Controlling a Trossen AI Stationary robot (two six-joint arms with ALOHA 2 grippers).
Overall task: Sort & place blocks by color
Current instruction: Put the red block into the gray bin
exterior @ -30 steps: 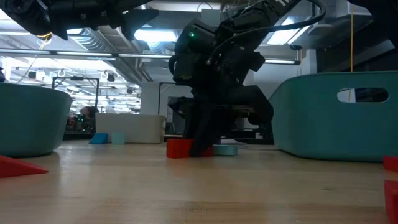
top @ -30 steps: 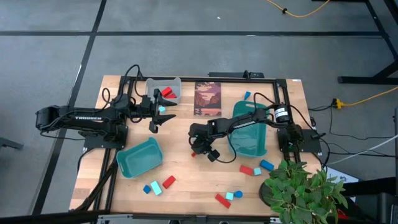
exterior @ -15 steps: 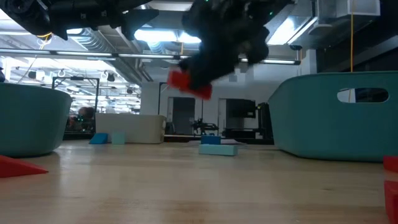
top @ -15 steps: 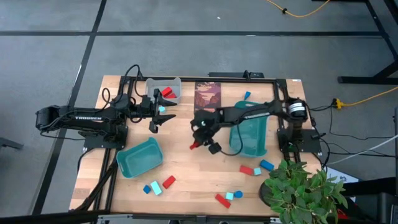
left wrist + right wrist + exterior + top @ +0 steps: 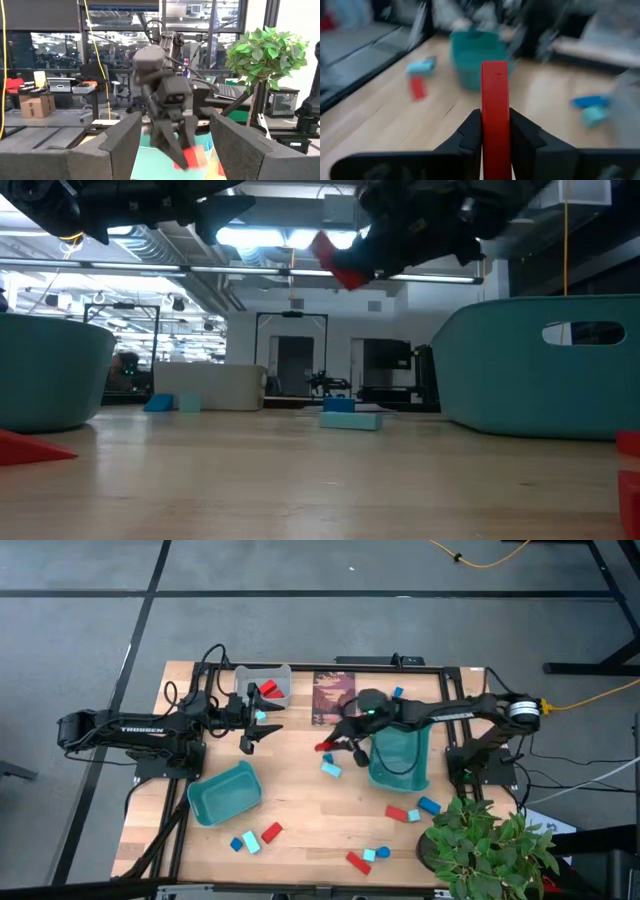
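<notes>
Your right gripper (image 5: pixel 327 745) clamps a red block (image 5: pixel 325 746) in the air near the table centre. The left gripper (image 5: pixel 250 730) waits open at nine o'clock. The grey bin (image 5: pixel 281 672) holds some reds; many blocks (image 5: pixel 400 812) remain at five o'clock.

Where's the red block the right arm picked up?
The red block is clamped in the right tool, lifted off the table near its middle in the high view, between the dark picture card and the light cyan block.
</notes>
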